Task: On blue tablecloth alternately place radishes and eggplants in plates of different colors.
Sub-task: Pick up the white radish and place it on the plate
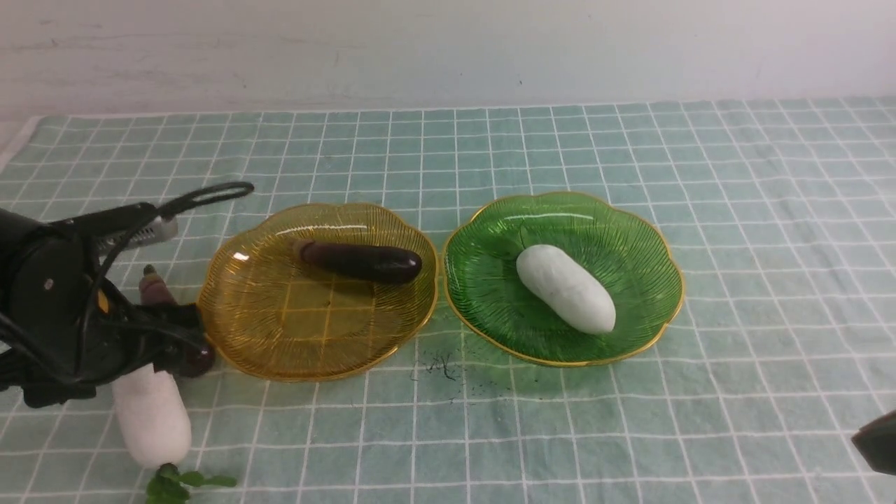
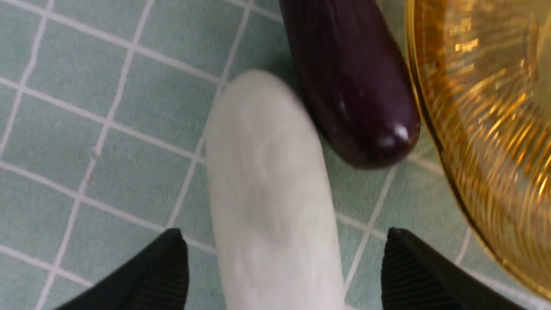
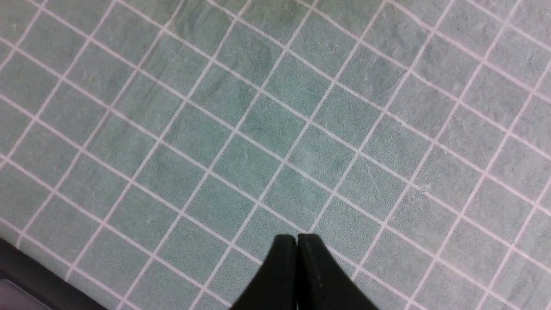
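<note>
— How is your left gripper (image 2: 284,265) posed?
— Its fingers stand wide apart, one either side of the white radish (image 1: 152,416).
— And the radish?
— At seven o'clock from your amber plate (image 1: 318,318), on the cloth (image 1: 560,434).

No lettering, label, brand, number or sign can be read in any of the three views; some tiny dark marks printed on the gridded cloth (image 1: 763,231) form no legible word.
</note>
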